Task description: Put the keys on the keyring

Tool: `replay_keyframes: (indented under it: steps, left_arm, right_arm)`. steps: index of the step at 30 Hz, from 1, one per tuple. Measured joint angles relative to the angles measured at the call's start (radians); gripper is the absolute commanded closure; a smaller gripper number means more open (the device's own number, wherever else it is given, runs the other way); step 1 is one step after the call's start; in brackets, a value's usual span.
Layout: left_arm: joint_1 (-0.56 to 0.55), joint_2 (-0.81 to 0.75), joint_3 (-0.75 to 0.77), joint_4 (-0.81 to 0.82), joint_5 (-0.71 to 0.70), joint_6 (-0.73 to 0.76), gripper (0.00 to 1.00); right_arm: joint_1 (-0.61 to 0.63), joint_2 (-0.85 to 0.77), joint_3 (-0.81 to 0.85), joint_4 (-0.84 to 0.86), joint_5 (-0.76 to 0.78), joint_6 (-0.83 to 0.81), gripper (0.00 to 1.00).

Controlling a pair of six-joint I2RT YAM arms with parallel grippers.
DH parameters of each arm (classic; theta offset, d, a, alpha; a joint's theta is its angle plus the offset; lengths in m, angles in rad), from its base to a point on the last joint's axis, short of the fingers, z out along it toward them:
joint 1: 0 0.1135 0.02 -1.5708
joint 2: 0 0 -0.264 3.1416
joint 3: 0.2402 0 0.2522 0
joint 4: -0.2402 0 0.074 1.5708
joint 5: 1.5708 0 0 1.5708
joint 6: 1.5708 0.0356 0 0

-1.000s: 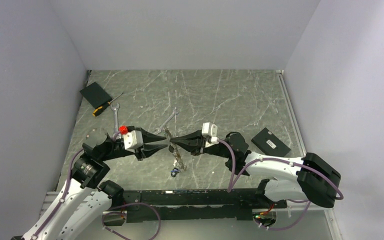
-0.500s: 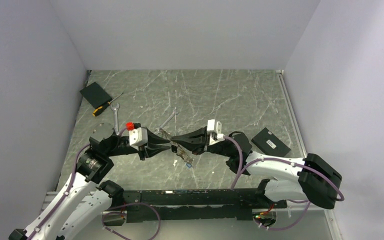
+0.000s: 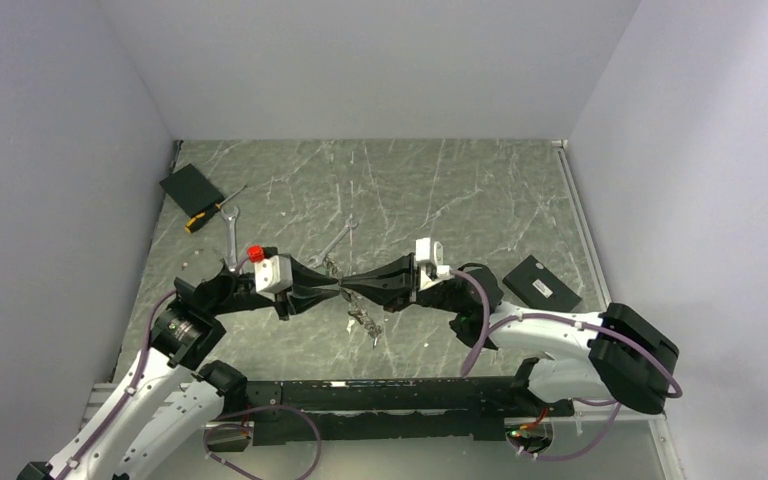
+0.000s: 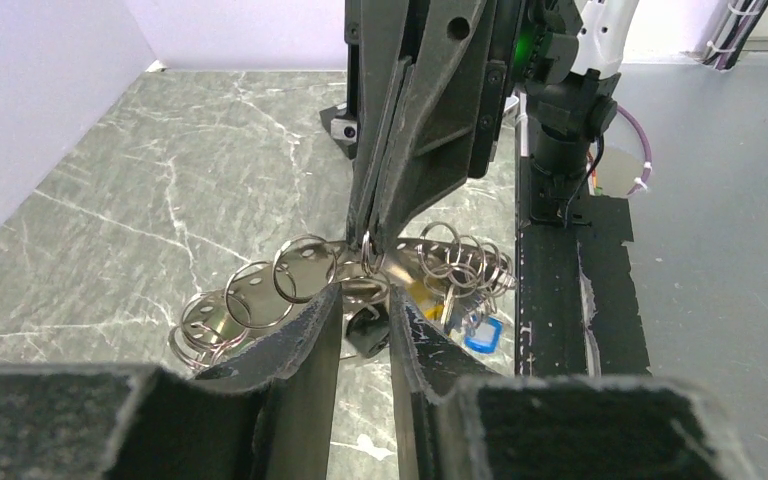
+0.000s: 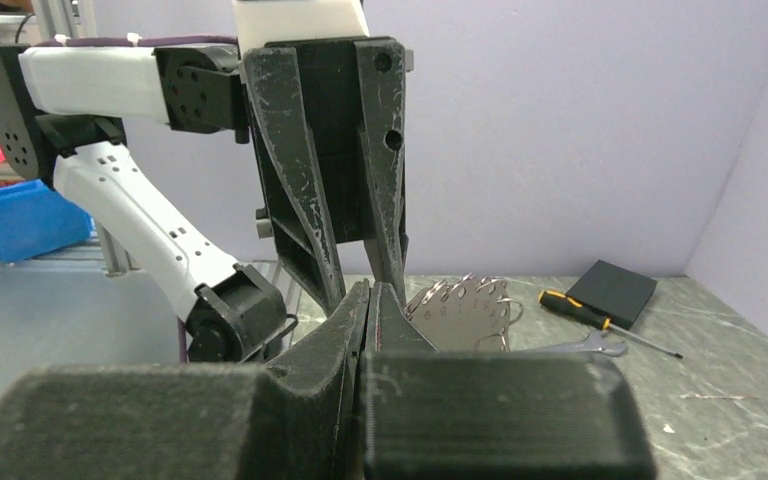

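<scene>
Top external: both arms meet tip to tip over the middle of the table (image 3: 440, 190). The left gripper (image 3: 334, 288) and right gripper (image 3: 353, 287) are almost touching, and the keyring (image 3: 362, 320) shows just below that spot.

Left wrist: the right one's pinched tight on a loop of the keyring (image 4: 300, 268). The left fingers (image 4: 305, 335) sit a narrow gap apart with loops between them, and I honestly can't tell if they're gripping. A blue key (image 4: 482, 336) hangs near the ring's right end.

Right wrist: its own fingers (image 5: 345, 330) are pressed together, with the keyring (image 5: 465, 310) fanned out just past the tips.
</scene>
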Motion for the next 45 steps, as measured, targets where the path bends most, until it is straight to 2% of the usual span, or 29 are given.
replay_keyframes:
  steps: [15,20,22,27,34,40,43,45]
  left_arm:
    - [0.006,0.026,0.000,0.004,0.021,-0.020,0.72]
    - [0.006,0.027,0.000,-0.003,0.018,-0.018,0.84]
    - [0.006,0.025,0.000,-0.002,0.017,-0.017,0.85]
    - [0.008,0.013,0.000,-0.003,0.010,-0.018,0.78]
    - [0.012,-0.002,0.000,-0.004,0.006,-0.021,0.76]
    - [0.014,-0.001,0.000,-0.004,0.007,-0.023,0.86]
    - [0.014,-0.001,0.000,-0.005,0.007,-0.025,0.99]
    - [0.015,-0.001,0.000,-0.006,0.005,-0.025,1.00]
  right_arm:
    - [-0.001,0.067,0.025,0.042,-0.029,0.015,1.00]
    - [-0.001,0.068,0.035,0.049,-0.034,0.015,1.00]
    - [-0.001,0.068,0.036,0.050,-0.035,0.016,1.00]
    - [-0.001,0.079,0.036,0.076,-0.047,0.027,1.00]
    - [-0.001,0.103,0.036,0.110,-0.056,0.035,1.00]
    - [-0.002,0.106,0.037,0.117,-0.056,0.037,1.00]
    - [-0.003,0.108,0.037,0.121,-0.056,0.037,1.00]
    - [-0.004,0.110,0.037,0.126,-0.059,0.037,1.00]
